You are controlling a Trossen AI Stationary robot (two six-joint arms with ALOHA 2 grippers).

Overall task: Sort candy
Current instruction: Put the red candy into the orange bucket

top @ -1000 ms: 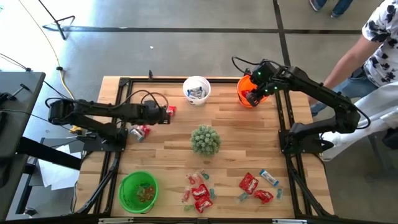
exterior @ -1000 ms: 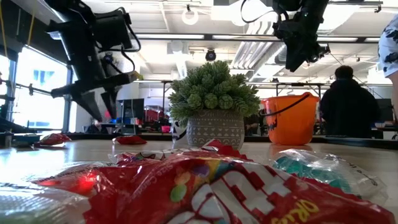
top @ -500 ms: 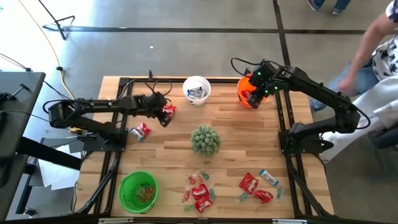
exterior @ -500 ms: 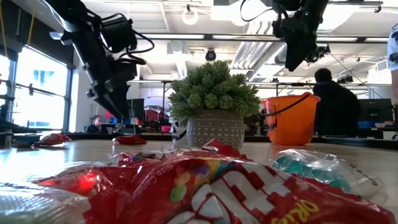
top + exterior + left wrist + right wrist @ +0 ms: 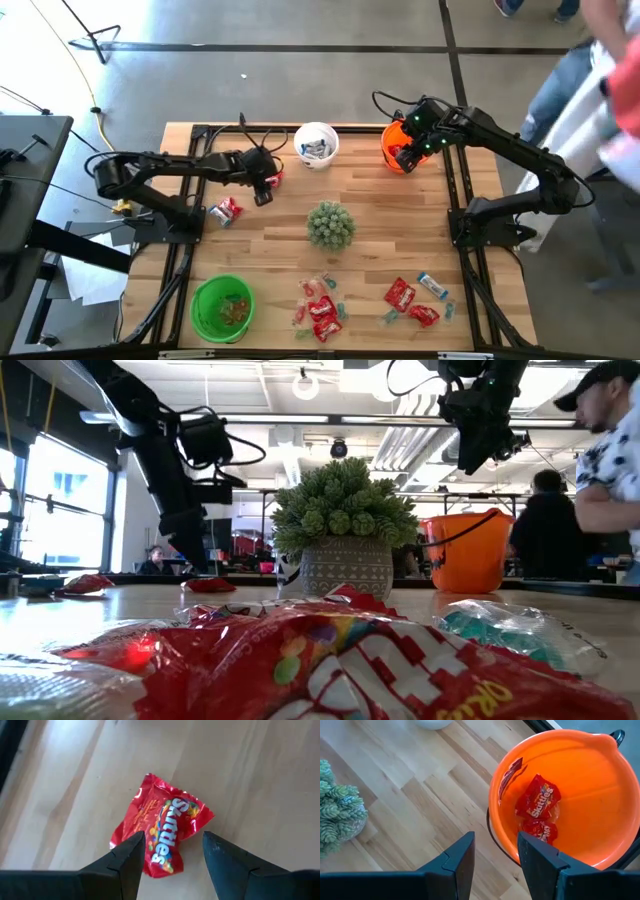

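A red candy packet [image 5: 160, 837] lies flat on the wooden table near the white bucket [image 5: 316, 143]. My left gripper [image 5: 172, 852] hangs open just over it, pointing down, one finger on either side of the packet [image 5: 273, 178]. A second red packet [image 5: 226, 211] lies to its left. My right gripper [image 5: 495, 850] is open with nothing between its fingers, above the orange bucket [image 5: 570, 795], which holds red packets [image 5: 537, 797]. More candy [image 5: 320, 305] lies along the near edge.
A potted green spiky plant [image 5: 330, 224] stands at the table's middle. A green bucket [image 5: 222, 306] with small pieces sits at the near left. More red and blue-white candy [image 5: 412, 300] lies at the near right. A person [image 5: 600, 90] stands beside the table's right side.
My left gripper has rolled about its own pointing line and has gone a little toward the table's right edge and down, coming over the red packet near the white bucket. The packet has stayed where it lay. The person at the right has moved.
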